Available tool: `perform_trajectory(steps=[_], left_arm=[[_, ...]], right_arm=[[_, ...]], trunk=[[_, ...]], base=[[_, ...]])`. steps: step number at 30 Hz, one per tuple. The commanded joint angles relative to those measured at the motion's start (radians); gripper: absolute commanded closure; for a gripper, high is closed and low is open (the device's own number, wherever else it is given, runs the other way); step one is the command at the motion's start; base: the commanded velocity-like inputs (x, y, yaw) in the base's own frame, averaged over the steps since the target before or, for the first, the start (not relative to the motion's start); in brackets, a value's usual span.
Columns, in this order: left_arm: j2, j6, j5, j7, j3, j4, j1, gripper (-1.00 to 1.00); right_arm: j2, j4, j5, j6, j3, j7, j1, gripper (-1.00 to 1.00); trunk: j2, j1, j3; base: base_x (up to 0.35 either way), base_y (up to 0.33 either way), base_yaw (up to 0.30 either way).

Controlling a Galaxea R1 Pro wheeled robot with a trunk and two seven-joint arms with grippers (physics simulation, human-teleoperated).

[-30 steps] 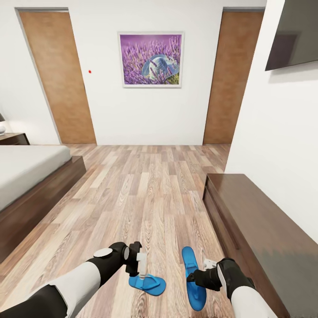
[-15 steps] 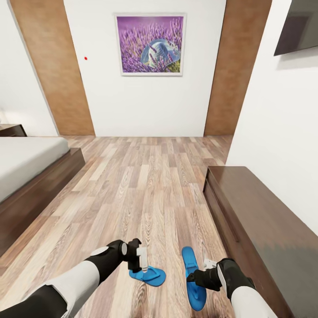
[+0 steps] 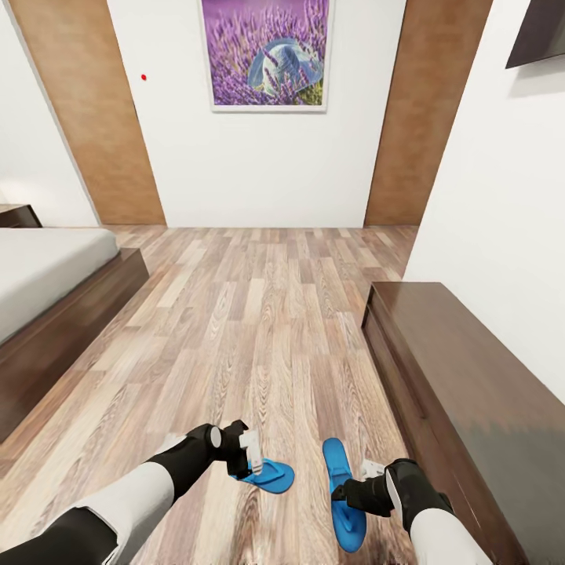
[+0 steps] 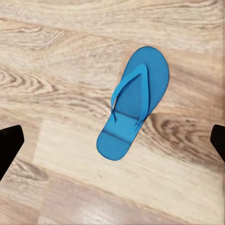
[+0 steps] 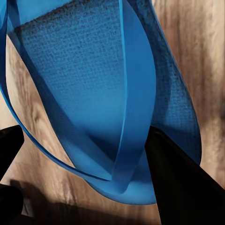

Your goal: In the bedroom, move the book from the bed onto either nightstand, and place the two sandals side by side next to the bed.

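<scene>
Right gripper (image 3: 346, 493) is clamped on a blue sandal (image 3: 340, 502), holding it lengthwise along the planks of the wood floor (image 3: 267, 329). Right wrist view adds detail: a black finger (image 5: 176, 183) pressed against the sandal's sole (image 5: 89, 84) beside its strap; second finger sits at the frame edge, contact there cannot be told.

Left gripper (image 3: 248, 461) hangs released above the other sandal (image 3: 267, 475). Left wrist view shows that sandal (image 4: 133, 101) lying flat, strap up, between the spread fingertips and touching neither. Head view hides part of it behind the gripper.

Sandals are near each other but not parallel: left one lies crosswise, right one lengthwise.

Edges: long dark sideboard (image 3: 463, 392) close on the right gripper's outer side; bed (image 3: 47, 275) with dark frame well apart on the left gripper's outer side. Ahead of both grippers, open floor to the white wall, the lavender picture (image 3: 263, 53) and two wooden doors (image 3: 86, 118).
</scene>
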Motion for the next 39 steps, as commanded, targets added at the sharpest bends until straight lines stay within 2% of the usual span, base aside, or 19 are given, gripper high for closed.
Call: perform_trajectory(steps=[1,16,26,39], left_arm=[[0.000,0.002,-0.006,-0.004,0.001,-0.002,0.000,-1.00],[0.002,-0.008,-0.004,-0.004,0.004,-0.008,0.000,-1.00],[0.003,-0.011,-0.014,-0.007,-0.013,-0.015,-0.001,-1.00],[0.001,-0.007,-0.018,-0.009,-0.018,-0.017,-0.001,-1.00]], right_arm=[[0.001,-0.003,0.007,0.004,-0.008,0.009,-0.001,1.00],[0.002,-0.003,0.006,0.003,-0.008,0.009,-0.001,1.00],[0.003,-0.003,0.006,0.002,-0.009,0.009,-0.001,1.00],[0.003,-0.003,0.006,0.002,-0.009,0.009,-0.001,1.00]], trunk=[[-0.001,0.000,-0.005],[-0.004,0.007,-0.063],[-0.004,0.007,-0.063],[-0.004,0.007,-0.063]], base=[[0.000,0.000,0.000],[0.000,0.000,0.000],[0.000,0.000,0.000],[0.000,0.000,0.000]])
